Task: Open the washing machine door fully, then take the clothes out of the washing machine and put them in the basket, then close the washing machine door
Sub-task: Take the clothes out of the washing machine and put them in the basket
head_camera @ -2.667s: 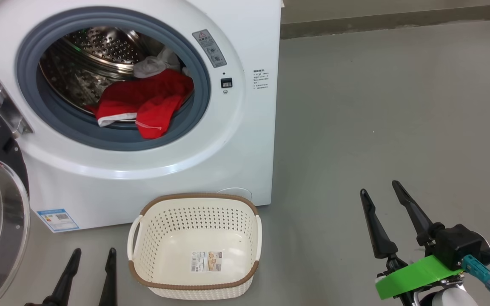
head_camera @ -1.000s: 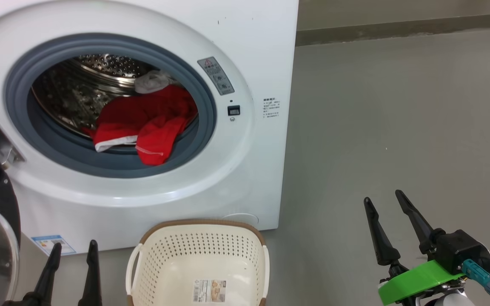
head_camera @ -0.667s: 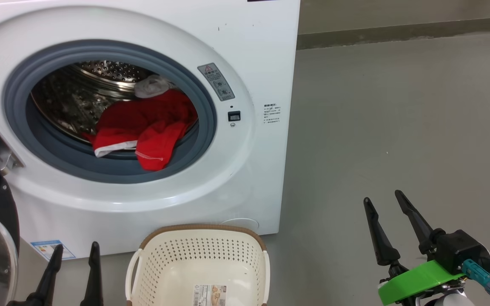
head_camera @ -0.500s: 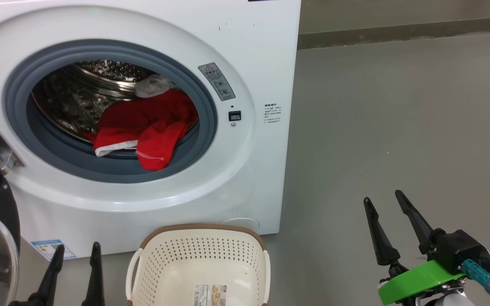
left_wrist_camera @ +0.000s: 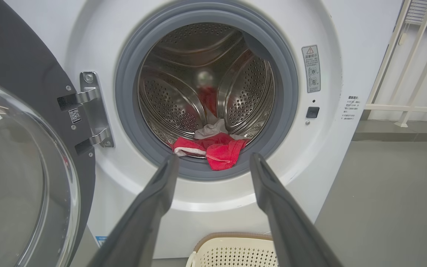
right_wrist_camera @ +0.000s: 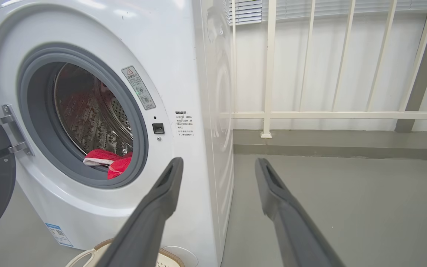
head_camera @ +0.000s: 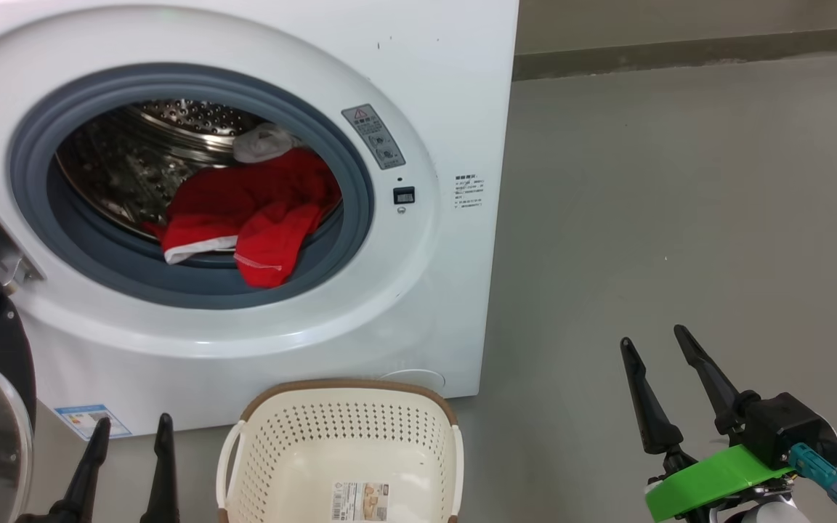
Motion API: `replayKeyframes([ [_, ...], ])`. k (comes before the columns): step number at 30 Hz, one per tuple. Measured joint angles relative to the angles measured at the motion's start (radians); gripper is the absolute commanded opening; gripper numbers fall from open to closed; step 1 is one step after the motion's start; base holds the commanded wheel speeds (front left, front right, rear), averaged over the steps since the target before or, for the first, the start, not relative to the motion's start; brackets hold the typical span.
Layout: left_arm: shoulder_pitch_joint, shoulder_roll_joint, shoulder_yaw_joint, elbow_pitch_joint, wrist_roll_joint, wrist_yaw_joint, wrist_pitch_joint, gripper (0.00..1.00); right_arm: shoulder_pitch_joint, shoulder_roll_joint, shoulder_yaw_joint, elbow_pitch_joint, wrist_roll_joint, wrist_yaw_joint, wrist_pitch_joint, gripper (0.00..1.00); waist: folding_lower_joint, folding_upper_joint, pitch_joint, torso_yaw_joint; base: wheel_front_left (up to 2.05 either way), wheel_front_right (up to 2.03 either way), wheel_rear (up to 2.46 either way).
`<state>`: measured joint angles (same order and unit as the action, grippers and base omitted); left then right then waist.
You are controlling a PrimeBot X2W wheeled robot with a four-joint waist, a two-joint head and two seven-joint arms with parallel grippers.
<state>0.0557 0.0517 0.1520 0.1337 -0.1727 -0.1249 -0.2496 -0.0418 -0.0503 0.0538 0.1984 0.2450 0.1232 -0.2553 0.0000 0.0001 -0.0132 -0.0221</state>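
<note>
My left gripper (head_camera: pixel 134 421) and right gripper (head_camera: pixel 652 337) gape empty; bright red fabric clothes (head_camera: pixel 248 214) lie in white front-loading washing machine (head_camera: pixel 447 87).

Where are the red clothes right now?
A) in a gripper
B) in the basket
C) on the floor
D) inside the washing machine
D: the red clothes lie at the front of the drum inside the open washing machine, with none in the basket below.

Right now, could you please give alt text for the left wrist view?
The open left gripper faces the washing machine, with red clothes in its steel drum. Its door stands open at left; a basket sits below.
</note>
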Motion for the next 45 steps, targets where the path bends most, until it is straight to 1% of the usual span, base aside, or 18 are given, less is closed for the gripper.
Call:
replayKeyframes([
  [8, -0.028, 0.001, -0.012, 0.005, 0.026, 0.000, 0.000, 1.00, 0.000, 0.000, 0.000, 0.000, -0.001, 0.000, 0.000, 1.00, 0.0000, 0.0000, 0.026, 0.007, 0.00, 0.00, 0.00],
  [14, -0.113, 0.004, -0.039, 0.008, 0.013, 0.000, 0.000, 1.00, -0.009, 0.000, 0.002, -0.007, -0.009, 0.000, 0.000, 1.00, 0.0000, 0.0000, 0.067, 0.014, 0.00, 0.00, 0.00],
  [21, -0.233, 0.028, -0.066, 0.058, 0.013, 0.000, 0.000, 1.00, -0.060, 0.000, 0.001, -0.017, -0.017, 0.000, 0.000, 1.00, 0.0000, 0.0000, 0.128, 0.024, 0.00, 0.00, 0.00],
  [33, -0.491, 0.038, -0.058, 0.192, 0.020, 0.000, -0.002, 1.00, -0.170, -0.001, 0.003, -0.042, -0.026, 0.000, 0.000, 1.00, 0.0000, 0.0000, 0.269, 0.031, 0.00, 0.00, 0.00],
  [36, -0.590, 0.055, -0.061, 0.240, 0.036, 0.000, -0.003, 1.00, -0.210, -0.002, 0.010, -0.050, -0.030, 0.000, 0.000, 1.00, 0.0000, 0.0000, 0.325, 0.031, 0.00, 0.00, 0.00],
  [38, -0.617, 0.059, -0.061, 0.254, 0.043, 0.000, -0.003, 1.00, -0.220, -0.001, 0.012, -0.053, -0.030, 0.000, 0.000, 1.00, 0.0000, 0.0000, 0.340, 0.031, 0.00, 0.00, 0.00],
  [45, -0.810, 0.093, -0.091, 0.402, 0.098, 0.000, -0.005, 1.00, -0.280, -0.003, 0.023, -0.063, -0.055, 0.000, 0.000, 1.00, 0.0000, 0.0000, 0.443, 0.027, 0.00, 0.00, 0.00],
])
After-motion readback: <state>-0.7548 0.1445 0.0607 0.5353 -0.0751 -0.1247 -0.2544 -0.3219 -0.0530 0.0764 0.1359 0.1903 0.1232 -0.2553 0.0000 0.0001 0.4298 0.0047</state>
